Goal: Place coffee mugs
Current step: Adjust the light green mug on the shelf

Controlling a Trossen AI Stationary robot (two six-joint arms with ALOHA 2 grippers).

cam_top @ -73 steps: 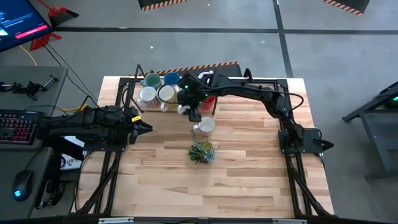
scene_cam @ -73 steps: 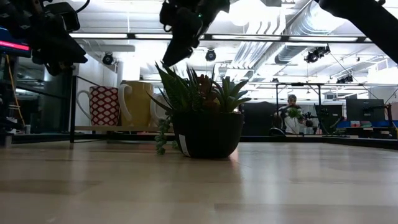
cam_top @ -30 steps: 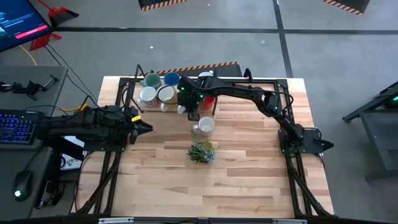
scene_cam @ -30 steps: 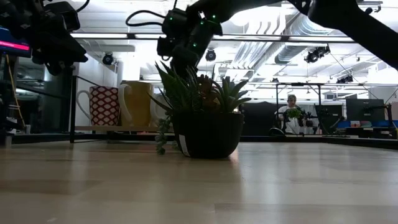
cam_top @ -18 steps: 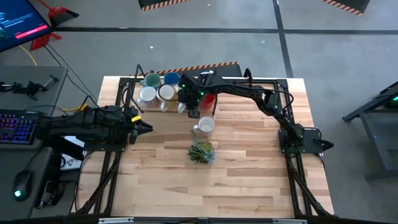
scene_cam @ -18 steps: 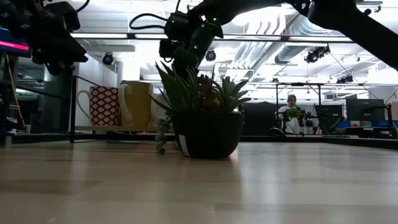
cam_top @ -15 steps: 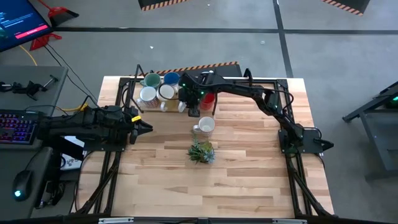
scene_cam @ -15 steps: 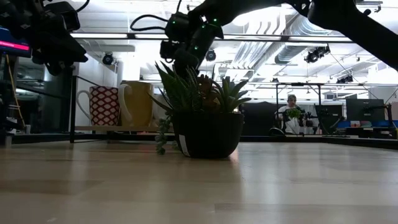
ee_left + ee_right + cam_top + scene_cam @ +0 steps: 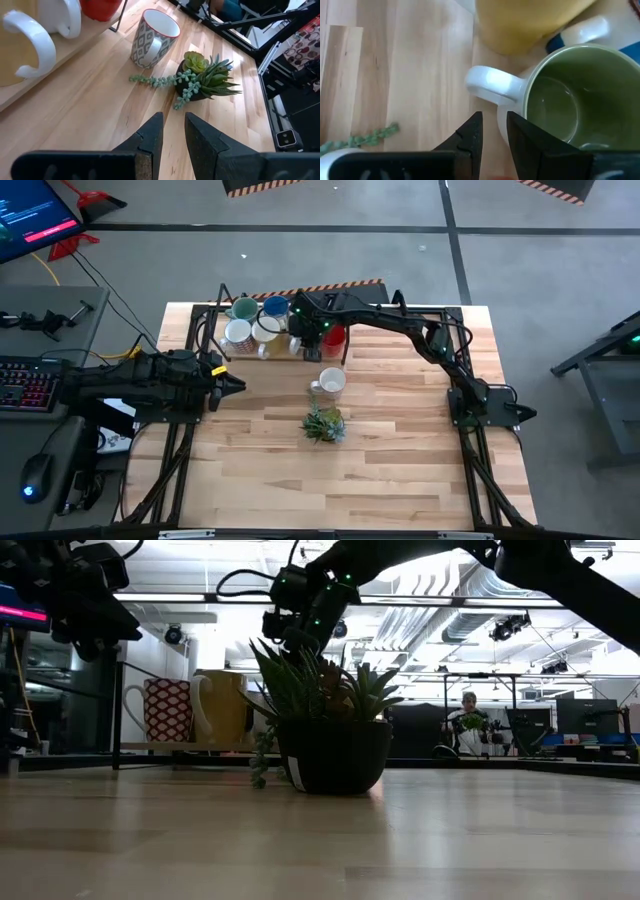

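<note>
High view, bench (image 9: 400,470): pale wood, with a mug rack (image 9: 262,356) at its far edge. Every place below is given from that rack.
Right arm (image 9: 400,330): reaches across to the rack. A moment ago its wrist hung in front of the rack, towards the loose mug. It has since drawn back and now sits over the rack's front row.
Left arm (image 9: 140,385): waits well off to the rack's left and has not moved.
Succulent plant (image 9: 324,424): stands in front of the rack, beyond the loose mug, and is untouched.
Mugs on the rack: teal (image 9: 243,309) and blue (image 9: 275,307) are in the back row. White ones are in front, and a red mug (image 9: 335,338) is at the rack's right end.
Patterned mug (image 9: 330,382): stands upright on the bench just in front of the rack, between rack and plant, with nothing gripping it.
Green-lined mug (image 9: 570,100): sits on the rack beside a yellow mug (image 9: 530,22). Its white handle (image 9: 492,85) points towards the right gripper (image 9: 493,117).
Right fingers: a narrow gap with nothing in it, the tips just short of that handle.
Left gripper (image 9: 173,120): fingers slightly apart and empty.
Meaning: the move back to the rack looks like lining up on the green-lined mug's handle for the next pick. The patterned mug appears to be placed already, and most of the mugs are not yet handled.
</note>
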